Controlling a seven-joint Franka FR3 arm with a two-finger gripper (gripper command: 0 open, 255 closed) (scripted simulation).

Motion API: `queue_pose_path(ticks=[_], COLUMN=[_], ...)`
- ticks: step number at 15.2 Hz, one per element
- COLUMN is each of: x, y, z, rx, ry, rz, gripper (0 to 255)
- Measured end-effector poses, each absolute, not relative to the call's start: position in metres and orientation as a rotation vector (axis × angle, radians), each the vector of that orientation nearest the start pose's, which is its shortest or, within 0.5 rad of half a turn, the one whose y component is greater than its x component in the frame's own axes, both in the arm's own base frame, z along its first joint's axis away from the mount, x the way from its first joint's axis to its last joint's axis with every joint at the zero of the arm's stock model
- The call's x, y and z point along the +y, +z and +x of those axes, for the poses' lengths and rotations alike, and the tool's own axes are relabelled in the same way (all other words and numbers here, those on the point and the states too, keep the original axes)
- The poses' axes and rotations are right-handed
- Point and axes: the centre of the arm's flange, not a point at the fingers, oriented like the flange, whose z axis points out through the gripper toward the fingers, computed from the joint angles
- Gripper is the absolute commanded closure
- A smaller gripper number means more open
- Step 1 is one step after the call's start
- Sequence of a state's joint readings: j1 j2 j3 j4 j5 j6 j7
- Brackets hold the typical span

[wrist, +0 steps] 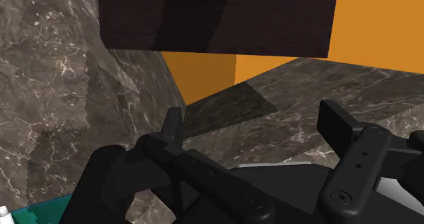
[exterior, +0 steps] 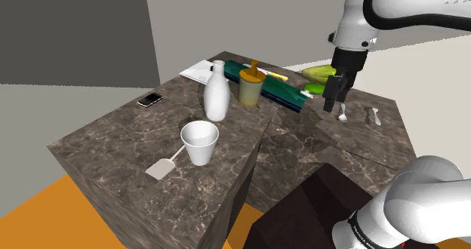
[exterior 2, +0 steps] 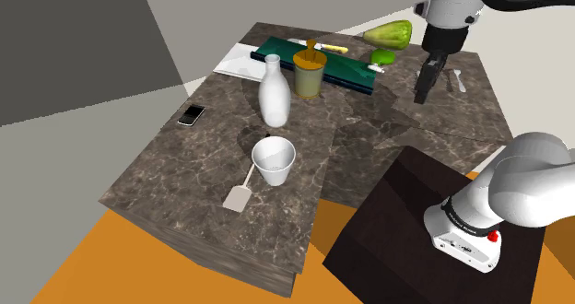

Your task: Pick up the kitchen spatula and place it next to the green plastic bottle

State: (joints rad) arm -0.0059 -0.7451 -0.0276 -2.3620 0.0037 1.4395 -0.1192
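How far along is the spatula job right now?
Done: nothing; the spatula lies on the counter beside the white cup. In hand: nothing; the gripper is open and empty, up near the green bottle. Left: reach the spatula, grasp it, carry it over beside the bottle.

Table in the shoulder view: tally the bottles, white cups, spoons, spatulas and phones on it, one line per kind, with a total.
Bottles: 2, a white bottle and a green bottle
White cup: 1
Spoons: 2
Spatula: 1
Phone: 1
Total: 7
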Motion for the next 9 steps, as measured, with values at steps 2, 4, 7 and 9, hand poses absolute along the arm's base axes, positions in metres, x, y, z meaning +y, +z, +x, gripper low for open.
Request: queue_pose_path(ticks=[2,4,7,9], x=[-0.006,0.013,0.05,0.077], y=[0.564,0.556,0.545,0.533], z=[0.3,0.3,0.301,0.301], rx=[-0.128,-0.057,0.074,0.164], ry=[0.269,0.256,0.234,0.219], rz=[-3.093,-3.099,-3.106,-3.107], gripper=[0,0,0,0])
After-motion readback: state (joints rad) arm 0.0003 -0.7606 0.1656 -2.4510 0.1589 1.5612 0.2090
